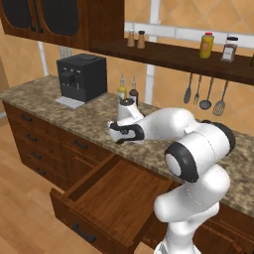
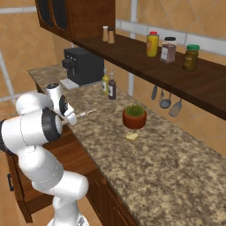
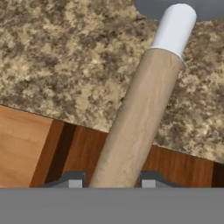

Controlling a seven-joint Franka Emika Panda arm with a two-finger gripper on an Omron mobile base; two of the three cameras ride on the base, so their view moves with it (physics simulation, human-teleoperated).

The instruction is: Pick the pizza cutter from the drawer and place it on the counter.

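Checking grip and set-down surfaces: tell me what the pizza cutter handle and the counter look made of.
Pizza cutter: handle looks like pale, matte wood with faint lengthwise grain, topped by a smooth white collar, plastic or metal, unclear. Counter: seemingly polished granite, speckled brown, beige and grey.

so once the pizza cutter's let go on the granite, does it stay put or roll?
The pizza cutter has a round, smooth wooden handle, so it could roll slightly; its wheel head should stop it soon. It looks stiff and light, held straight from one end between the fingertips. It's over the counter near the front edge, so release further in.
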